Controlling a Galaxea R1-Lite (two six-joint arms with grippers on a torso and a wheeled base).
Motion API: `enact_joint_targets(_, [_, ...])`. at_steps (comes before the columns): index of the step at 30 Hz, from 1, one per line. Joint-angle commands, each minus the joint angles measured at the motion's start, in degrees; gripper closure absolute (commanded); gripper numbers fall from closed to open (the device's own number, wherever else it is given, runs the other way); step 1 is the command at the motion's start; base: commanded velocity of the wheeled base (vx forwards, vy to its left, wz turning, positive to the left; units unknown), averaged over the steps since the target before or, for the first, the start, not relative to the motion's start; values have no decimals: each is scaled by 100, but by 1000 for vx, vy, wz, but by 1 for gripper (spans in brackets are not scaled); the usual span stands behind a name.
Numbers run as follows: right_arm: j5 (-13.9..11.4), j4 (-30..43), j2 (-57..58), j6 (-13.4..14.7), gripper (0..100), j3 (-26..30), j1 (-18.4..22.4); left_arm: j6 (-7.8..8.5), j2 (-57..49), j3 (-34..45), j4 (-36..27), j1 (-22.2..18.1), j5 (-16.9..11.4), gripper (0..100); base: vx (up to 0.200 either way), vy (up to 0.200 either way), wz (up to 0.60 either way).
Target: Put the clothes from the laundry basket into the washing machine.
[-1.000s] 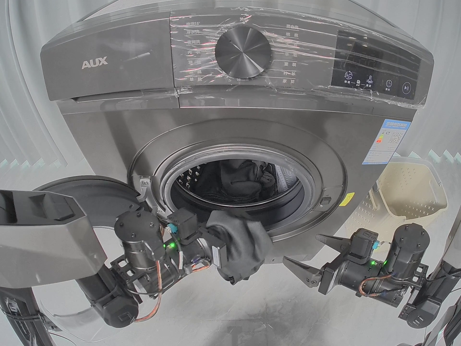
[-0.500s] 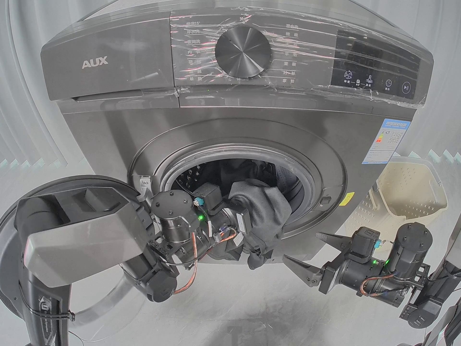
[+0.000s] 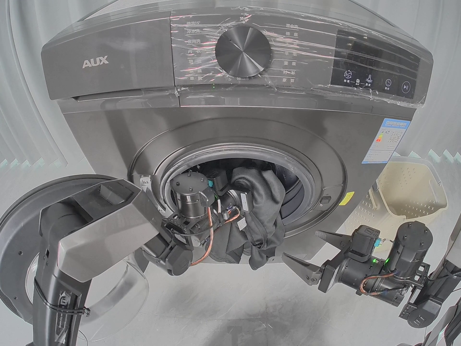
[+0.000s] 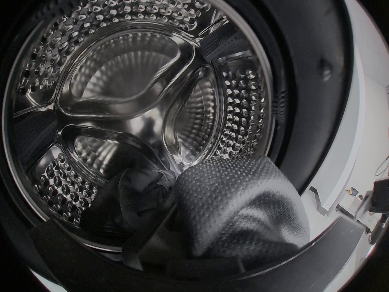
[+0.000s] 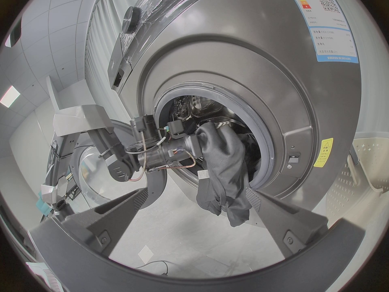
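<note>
Head view: the dark garment (image 3: 259, 203) is draped across the lower lip of the washing machine (image 3: 120, 135) opening, half inside, with its tail hanging outside toward the floor. The left jaws are buried under the cloth at the mouth. I can't see them directly, but the cloth hangs from them, so I judge them clamped on it. The right jaws sit low, well apart from the opening, spread wide and empty. The laundry basket (image 3: 413, 193) stands beside the machine, and I can't see its bottom.

Left wrist view: I'm looking into the drum (image 4: 133, 74). The knit cloth sits just ahead, and darker clothes (image 4: 137, 191) lie low inside. My call is to push deep past the door seal and only let go once over that pile.

Right wrist view: the hanging tail is plain here, below the rim. It could get caught in the door (image 5: 89, 171) or drag the piece back out, so it needs lifting in. The grip point itself is hidden by folds.
</note>
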State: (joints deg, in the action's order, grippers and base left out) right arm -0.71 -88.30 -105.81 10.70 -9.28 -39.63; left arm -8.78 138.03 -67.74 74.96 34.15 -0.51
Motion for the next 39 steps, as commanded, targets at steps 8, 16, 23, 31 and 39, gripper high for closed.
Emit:
enact_joint_targets(8, [-8, -3, -36, 11, 0, -13, -1, 16, 1059, -1830, -957, -31, 157, 100, 0, 0, 0])
enact_joint_targets(16, [-8, -3, -36, 11, 0, -13, -1, 52, 1780, -3852, -1827, -215, 772, 100, 0, 0, 0])
enact_joint_targets(23, [-8, -3, -36, 11, 0, -4, 8, 157, 2043, -4685, -2337, -365, 1150, 100, 0, 0, 0])
enact_joint_targets(31, [-8, -3, -18, 11, 0, -13, -1, 148, 2026, -4685, -2310, -365, 1150, 100, 0, 0, 0])
enact_joint_targets(39, [-17, -3, -18, 20, 0, -13, 8, 131, 1384, -3834, -2513, -312, 1159, 0, 0, 0, 0])
